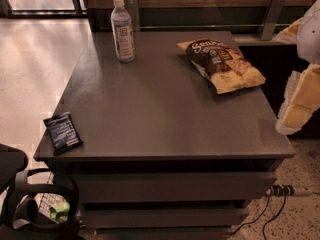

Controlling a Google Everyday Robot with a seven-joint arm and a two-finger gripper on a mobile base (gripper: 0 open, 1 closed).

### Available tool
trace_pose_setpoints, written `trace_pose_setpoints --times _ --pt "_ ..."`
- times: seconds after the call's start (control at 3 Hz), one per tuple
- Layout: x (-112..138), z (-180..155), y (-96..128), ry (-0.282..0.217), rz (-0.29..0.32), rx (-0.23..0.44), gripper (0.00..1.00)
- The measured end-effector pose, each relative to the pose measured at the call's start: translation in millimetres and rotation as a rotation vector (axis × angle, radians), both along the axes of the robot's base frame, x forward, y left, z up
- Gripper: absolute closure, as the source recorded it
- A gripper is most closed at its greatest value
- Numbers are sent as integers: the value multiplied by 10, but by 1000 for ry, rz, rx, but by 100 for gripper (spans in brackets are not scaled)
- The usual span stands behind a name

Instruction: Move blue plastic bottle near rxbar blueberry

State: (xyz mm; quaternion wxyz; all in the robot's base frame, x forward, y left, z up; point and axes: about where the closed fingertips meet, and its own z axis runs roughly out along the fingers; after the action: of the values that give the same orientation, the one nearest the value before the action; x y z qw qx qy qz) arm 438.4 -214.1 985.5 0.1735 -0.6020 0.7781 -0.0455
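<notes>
blue plastic bottle [122,31] stood at the table's [160,114] far left, rxbar blueberry [62,132] lay well off at the near left edge, gripper [297,109] hung off the right side, couldn't tell its grip

The gripper [299,101] is a pale blocky shape by the right side of the table [165,114], and the edge of the view cuts part of it off. The words on the blue plastic bottle [122,30] label are too small to read, and so are the ones on the rxbar blueberry [62,132]. A black thing [11,165] low on the left is cut off too. The cables [272,211] run off the bottom
</notes>
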Motion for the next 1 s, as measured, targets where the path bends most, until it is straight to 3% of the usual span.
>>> trace_pose_setpoints --times 0.33,1.0 --pt "0 1 0 0 0 0 0" --pt "133 50 54 -51 2 52 0"
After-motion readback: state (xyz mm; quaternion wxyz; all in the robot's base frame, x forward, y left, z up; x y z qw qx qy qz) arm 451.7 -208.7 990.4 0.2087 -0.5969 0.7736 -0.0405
